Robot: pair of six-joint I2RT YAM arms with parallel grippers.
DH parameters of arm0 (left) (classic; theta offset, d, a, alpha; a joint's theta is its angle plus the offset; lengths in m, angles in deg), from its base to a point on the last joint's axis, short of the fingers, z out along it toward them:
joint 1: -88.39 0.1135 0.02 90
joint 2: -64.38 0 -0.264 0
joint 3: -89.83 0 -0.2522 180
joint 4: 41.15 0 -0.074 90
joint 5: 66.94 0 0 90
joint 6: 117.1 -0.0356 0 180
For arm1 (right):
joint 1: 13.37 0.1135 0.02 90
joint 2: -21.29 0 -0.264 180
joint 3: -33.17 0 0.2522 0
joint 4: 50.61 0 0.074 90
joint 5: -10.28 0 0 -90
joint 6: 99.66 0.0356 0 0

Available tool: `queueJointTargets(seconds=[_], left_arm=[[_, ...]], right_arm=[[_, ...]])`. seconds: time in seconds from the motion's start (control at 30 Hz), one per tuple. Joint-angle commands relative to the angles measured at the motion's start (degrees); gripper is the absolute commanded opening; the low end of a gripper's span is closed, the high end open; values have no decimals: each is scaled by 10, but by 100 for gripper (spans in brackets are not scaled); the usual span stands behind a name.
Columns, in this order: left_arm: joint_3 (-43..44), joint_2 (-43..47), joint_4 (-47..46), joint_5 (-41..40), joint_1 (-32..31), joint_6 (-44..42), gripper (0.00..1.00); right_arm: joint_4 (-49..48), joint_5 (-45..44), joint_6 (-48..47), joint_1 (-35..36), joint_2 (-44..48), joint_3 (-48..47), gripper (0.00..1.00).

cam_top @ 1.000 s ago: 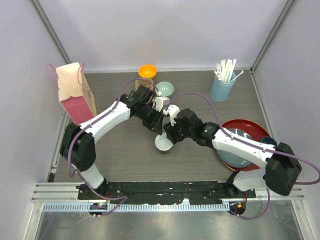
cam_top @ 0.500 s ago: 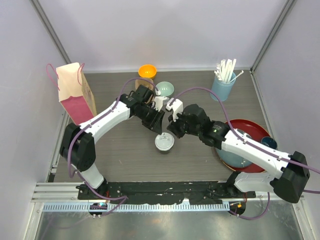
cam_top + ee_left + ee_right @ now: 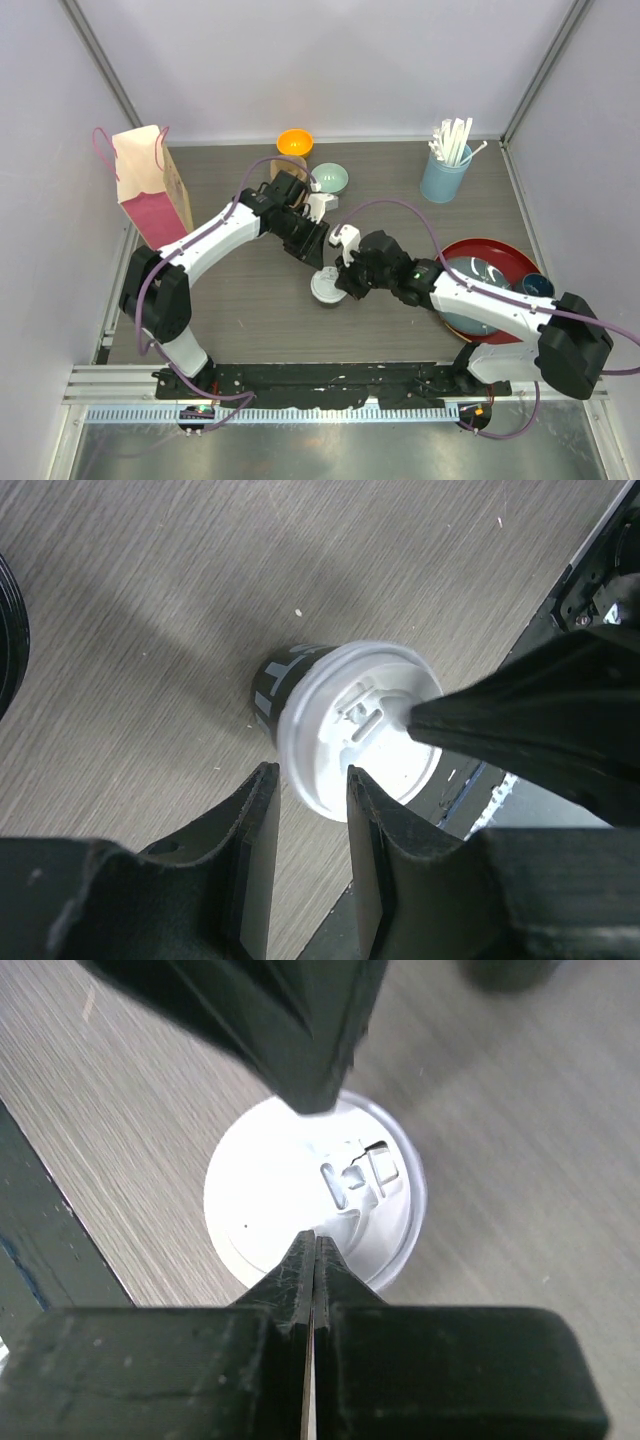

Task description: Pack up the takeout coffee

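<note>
Cup (image 3: 326, 287) with white lid stands on the counter (image 3: 230, 300), front-center, between the two arms. One white-lidded cup in view.

Left gripper (image 3: 312, 248) sits just behind the cup. In the left wrist view its fingers (image 3: 258, 830) are slightly parted with nothing between them; the cup (image 3: 340, 730) is just past the tips, black side wall and lid showing.

Right gripper (image 3: 343, 275) is at the cup's right. In the right wrist view its fingers (image 3: 314, 1260) are pressed together, empty, tip over the lid's (image 3: 310, 1200) near edge; cannot tell if it touches. The left wrist view shows that tip (image 3: 500, 730) reaching over the lid from the right.

Paper bag (image 3: 150, 185) stands at back left, well apart from the cup. Orange bowl (image 3: 295, 143) and pale green bowl (image 3: 330, 179) are behind the left gripper. Blue tumbler (image 3: 445, 170) of straws at back right. Red tray (image 3: 500, 252) at right, under the right arm.
</note>
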Motion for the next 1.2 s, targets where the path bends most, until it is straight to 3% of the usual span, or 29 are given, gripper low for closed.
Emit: queueJointTargets(seconds=[0.0,0.6,0.7,0.73,0.77,0.93,1.17], left_arm=[[-4,10,-2,23,1,7,36],[17,37,13,15,5,-2,31],[20,51,14,16,6,-1,16],[20,58,16,21,6,-1,3],[17,65,14,39,6,0,0],[-42,119,-43,86,5,20,0],[-67,103,-50,115,4,12,0]], right_arm=[[-55,9,32,1,0,51,1],[9,11,2,2,9,-55,1],[7,18,1,2,10,-70,1],[4,20,6,2,12,-71,1],[-1,22,14,2,15,-70,1],[-50,31,47,-2,39,-39,1],[-61,39,64,-8,27,-30,1]])
